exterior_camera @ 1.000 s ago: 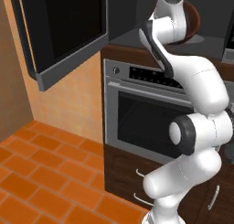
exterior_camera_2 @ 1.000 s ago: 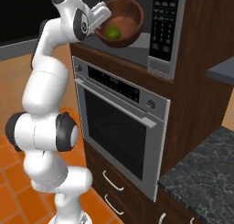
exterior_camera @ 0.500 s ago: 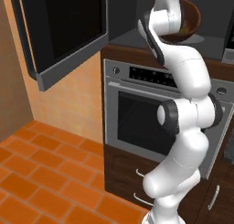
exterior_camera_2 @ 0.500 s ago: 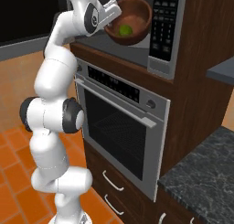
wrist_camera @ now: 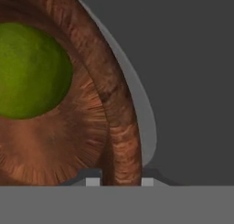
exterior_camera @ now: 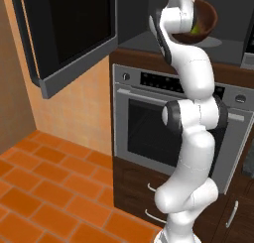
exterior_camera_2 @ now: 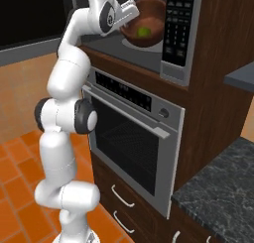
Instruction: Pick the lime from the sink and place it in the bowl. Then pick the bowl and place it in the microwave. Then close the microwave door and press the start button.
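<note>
Inside the open microwave (exterior_camera_2: 149, 48), above its turntable (wrist_camera: 148, 122), the bowl (exterior_camera_2: 145, 23) holding the lime (wrist_camera: 27, 70) was gripped at its rim by the pincer (wrist_camera: 120, 181).

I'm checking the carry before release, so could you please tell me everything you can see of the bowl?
The bowl is round, thick-walled, reddish-brown with a wood-like grain. It is tilted, its opening towards the right base camera, inside the open microwave above the pale turntable. The lime lies inside it. The gripper is shut on the bowl, one of its fingers inside the wall, the other outside.
</note>
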{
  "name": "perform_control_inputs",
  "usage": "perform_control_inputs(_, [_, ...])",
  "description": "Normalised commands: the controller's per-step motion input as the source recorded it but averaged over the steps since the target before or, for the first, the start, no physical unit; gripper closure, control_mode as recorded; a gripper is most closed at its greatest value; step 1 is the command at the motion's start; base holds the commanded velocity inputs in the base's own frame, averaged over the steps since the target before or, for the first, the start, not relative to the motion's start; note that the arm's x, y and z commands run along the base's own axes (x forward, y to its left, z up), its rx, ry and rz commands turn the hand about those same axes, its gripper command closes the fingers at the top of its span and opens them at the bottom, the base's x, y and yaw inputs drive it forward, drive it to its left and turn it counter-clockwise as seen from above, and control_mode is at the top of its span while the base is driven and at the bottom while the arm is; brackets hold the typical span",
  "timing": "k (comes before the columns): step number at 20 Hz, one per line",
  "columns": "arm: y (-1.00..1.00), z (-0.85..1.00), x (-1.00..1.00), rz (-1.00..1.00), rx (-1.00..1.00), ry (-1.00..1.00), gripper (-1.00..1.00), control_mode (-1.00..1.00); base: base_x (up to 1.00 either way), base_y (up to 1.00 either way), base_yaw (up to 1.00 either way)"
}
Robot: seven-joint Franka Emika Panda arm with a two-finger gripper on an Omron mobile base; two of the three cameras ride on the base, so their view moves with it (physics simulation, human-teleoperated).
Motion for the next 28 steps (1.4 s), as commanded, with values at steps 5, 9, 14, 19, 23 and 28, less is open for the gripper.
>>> perform_control_inputs(5, [0.00,-0.16,0.27,0.00,-0.01,0.04,-1.00,-1.00,0.00,0.00,0.00])
perform_control_inputs(9, [0.00,0.00,0.35,0.00,0.00,-0.03,-1.00,-1.00,0.00,0.00,0.00])
perform_control_inputs(14, [0.00,0.00,0.09,0.00,0.00,-0.29,-1.00,-1.00,0.00,0.00,0.00])
perform_control_inputs(19, [0.12,0.00,-0.10,0.00,0.00,-0.32,-1.00,-1.00,0.00,0.00,0.00])
perform_control_inputs(23, [0.54,-0.19,-0.85,0.00,0.05,-0.23,-1.00,-1.00,0.00,0.00,0.00])
perform_control_inputs(28, [0.68,-0.62,-1.00,0.00,0.21,-0.46,-1.00,-1.00,0.00,0.00,0.00])
